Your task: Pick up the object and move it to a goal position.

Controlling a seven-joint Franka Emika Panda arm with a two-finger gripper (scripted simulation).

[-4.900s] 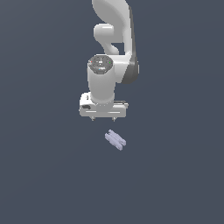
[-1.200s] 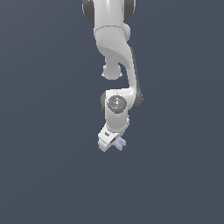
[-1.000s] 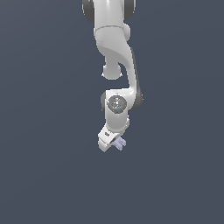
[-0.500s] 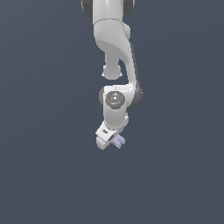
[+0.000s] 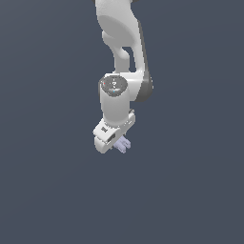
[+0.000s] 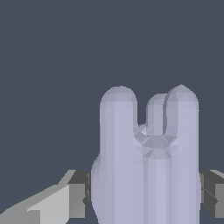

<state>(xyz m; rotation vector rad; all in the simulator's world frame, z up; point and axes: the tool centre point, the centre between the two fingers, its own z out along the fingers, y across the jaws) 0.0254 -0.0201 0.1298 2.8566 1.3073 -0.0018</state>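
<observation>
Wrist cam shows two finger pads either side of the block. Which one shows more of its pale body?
The finger beside the object's single lobe: its pale body trails off to the frame corner. The other finger, beside the doubled lobes, shows only a dark pad.

No text, label, brand, number or sign can be read in either view. The round grey cap [image 5: 114, 86] on the arm's joint carries a few small marks, red and pale, but they are too small and blurred to make out as characters.
</observation>
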